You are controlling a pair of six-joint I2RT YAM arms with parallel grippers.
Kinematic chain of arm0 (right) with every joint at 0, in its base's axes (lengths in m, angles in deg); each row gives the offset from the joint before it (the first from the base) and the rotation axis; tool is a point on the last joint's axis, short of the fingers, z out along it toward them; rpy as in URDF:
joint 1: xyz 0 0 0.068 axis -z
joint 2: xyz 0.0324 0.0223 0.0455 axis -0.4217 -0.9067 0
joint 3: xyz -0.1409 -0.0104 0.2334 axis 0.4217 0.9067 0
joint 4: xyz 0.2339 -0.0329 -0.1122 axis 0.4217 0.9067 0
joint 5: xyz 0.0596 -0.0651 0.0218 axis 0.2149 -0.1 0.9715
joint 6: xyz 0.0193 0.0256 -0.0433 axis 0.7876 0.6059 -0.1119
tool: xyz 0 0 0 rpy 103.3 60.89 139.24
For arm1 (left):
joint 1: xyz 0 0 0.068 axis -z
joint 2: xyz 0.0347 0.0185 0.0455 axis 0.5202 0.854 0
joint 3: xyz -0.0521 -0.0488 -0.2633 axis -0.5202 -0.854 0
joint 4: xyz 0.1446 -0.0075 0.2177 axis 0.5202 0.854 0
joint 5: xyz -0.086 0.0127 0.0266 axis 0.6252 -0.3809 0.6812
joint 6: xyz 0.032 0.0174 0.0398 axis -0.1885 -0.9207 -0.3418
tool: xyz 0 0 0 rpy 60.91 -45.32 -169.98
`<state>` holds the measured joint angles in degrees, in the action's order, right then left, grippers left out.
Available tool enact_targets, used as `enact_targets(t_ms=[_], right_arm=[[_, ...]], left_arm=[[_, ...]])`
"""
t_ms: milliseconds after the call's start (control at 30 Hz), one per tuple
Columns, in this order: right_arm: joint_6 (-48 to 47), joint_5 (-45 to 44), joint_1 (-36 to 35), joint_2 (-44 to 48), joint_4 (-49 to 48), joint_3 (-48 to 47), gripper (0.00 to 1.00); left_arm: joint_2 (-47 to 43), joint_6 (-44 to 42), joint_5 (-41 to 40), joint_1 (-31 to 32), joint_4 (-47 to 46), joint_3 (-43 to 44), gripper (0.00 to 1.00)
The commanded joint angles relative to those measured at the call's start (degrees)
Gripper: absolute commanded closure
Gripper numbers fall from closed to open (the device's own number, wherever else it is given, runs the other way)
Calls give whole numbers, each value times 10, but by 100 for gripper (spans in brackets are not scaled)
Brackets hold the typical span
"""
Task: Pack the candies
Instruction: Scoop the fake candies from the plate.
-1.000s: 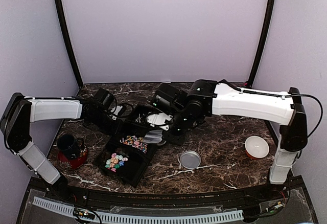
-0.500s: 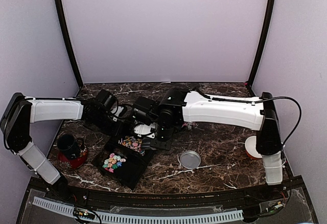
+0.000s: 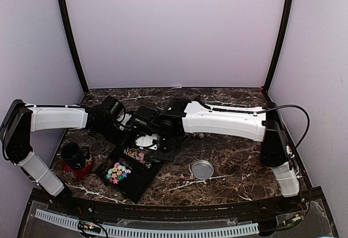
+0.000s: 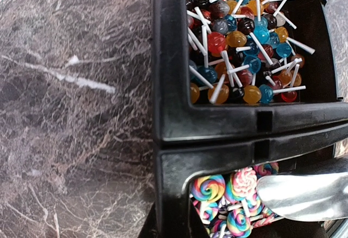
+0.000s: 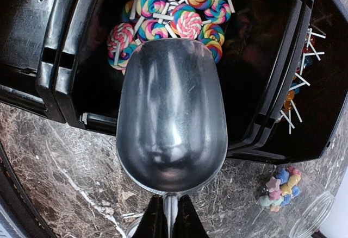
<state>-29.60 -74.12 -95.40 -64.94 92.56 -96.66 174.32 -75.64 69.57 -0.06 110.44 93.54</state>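
Observation:
The candies [image 3: 119, 171], tiny sweets in mixed colours, lie in the near compartment of a black tray [image 3: 142, 179]. More candies [image 5: 280, 186] sit inside a glass jar [image 5: 310, 219] lying on the table right of the tray. My right gripper [image 5: 170, 219] [image 3: 157, 143] is shut on the handle of an empty metal scoop [image 5: 171, 118], which hovers over the swirl lollipops [image 5: 174, 10]. My left gripper [image 4: 169, 228] [image 3: 130, 128] is shut on the tray's left wall [image 4: 174, 189] beside the middle compartment. The scoop's [image 4: 304, 194] edge shows there too.
The tray's far compartment holds ball lollipops [image 4: 239, 37] on white sticks. A round metal lid [image 3: 202, 169] lies right of the tray. A dark mug [image 3: 73, 155] stands on a red coaster at the left. Purple walls close in the marble table [image 3: 234, 156].
The right arm has swung left, carrying the scoop from the tray's right edge to over the swirl lollipops. The tray has slid a little leftward. The bowl at the right is now hidden.

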Motion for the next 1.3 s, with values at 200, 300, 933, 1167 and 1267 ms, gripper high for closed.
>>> enact_targets(t_ms=[200,300,933,1167,1267], right_arm=[[-37,138,-5,-40,-110,15,100],[-23,164,-3,-46,-160,17,100],[8,55,-4,-21,-74,4,100],[55,30,1,-63,9,-73,100],[74,55,5,-66,3,-75,100]], left_arm=[[-81,1,86,6,-110,-2,100],[-91,-1,93,6,-120,-6,100],[-64,9,26,6,-70,10,100],[-66,16,-49,6,-43,14,100],[-71,21,-59,6,-46,11,100]])
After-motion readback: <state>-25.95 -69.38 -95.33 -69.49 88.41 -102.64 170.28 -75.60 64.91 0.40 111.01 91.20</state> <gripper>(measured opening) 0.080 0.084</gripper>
